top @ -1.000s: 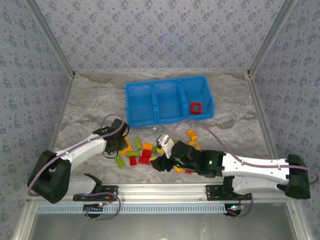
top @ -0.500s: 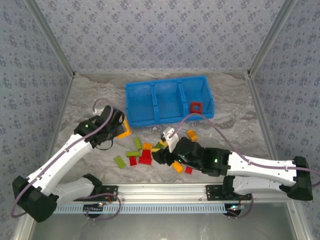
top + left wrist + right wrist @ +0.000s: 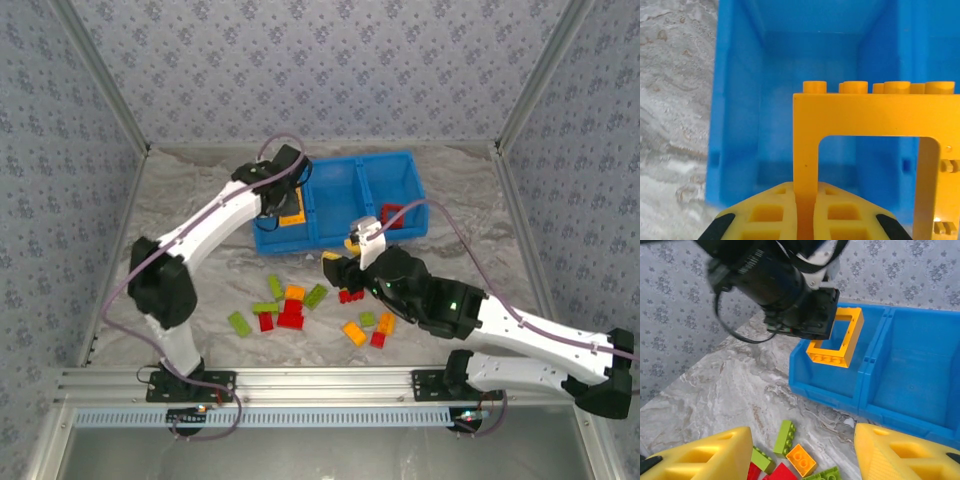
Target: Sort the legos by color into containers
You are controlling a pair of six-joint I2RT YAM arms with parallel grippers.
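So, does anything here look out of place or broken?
Nothing stands out. The loose bricks lie jumbled on the table, but that is the unsorted pile. The left gripper holds an orange frame brick over the bin's left compartment, and a red frame brick lies in the right one.

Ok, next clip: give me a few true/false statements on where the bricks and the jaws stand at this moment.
1. The left jaws are shut on an orange frame piece above the left compartment. True.
2. The right jaws grip a lime brick. False: they stand open with nothing between them.
3. A red frame piece lies in the right compartment. True.
4. The middle compartment holds several bricks. False: it looks bare; the green bricks lie on the table.
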